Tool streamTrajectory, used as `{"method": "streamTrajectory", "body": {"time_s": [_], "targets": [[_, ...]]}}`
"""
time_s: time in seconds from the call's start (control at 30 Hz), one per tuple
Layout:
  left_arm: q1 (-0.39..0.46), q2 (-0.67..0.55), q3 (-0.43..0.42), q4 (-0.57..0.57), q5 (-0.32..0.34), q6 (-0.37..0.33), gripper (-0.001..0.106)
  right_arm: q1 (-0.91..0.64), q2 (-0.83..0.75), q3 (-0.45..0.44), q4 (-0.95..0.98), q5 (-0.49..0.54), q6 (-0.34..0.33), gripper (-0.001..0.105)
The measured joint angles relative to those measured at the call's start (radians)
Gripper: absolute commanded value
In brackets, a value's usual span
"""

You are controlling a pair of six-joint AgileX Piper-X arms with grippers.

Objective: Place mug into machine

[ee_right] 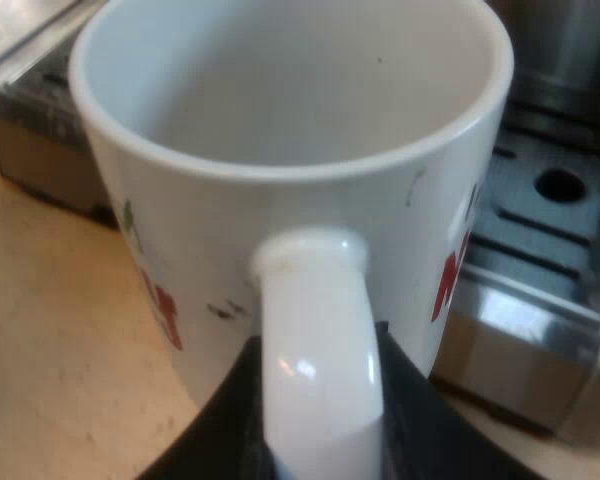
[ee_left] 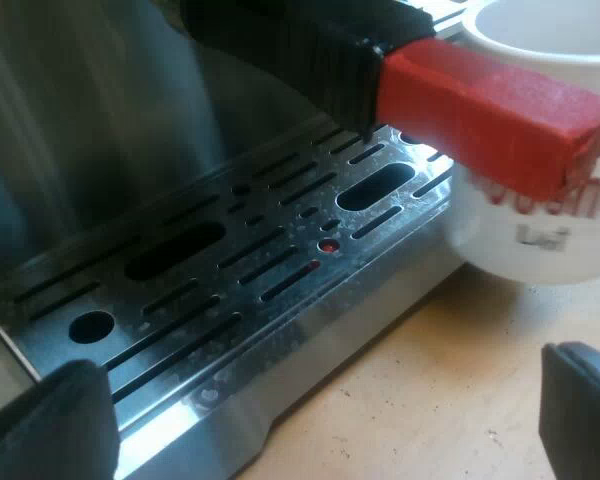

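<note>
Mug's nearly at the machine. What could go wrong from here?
1. The mug sits low beside the drip tray; its base may catch the tray's edge unless lifted.
2. The red handle end hangs over the tray close to the mug's rim; they may collide.
3. The right tool grips only the mug's handle, so a bump could tilt it.

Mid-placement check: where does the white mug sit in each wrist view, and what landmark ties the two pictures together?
Left wrist view: white ceramic mug with red lettering just beyond the red end of the holder's dark handle, by the edge of the slotted metal drip tray.
Right wrist view: mug close up, handle in the right gripper, drip tray behind it.
Shared landmark: the drip tray.
</note>
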Motion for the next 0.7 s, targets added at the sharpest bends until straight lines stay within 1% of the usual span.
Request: {"method": "streamTrajectory", "body": {"time_s": [0.33, 0.47, 0.7], "targets": [[0.0, 0.0, 0.0, 0.0, 0.0, 0.0, 0.087, 0.0, 0.16, -0.056, -0.111, 0.0, -0.004, 0.0], [0.0, 0.0, 0.0, 0.0, 0.029, 0.0, 0.087, -0.022, 0.238, -0.089, -0.167, -0.004, -0.011, 0.0], [0.0, 0.0, 0.0, 0.0, 0.037, 0.0, 0.087, -0.068, 0.331, -0.149, -0.185, 0.007, -0.011, 0.0]]}}
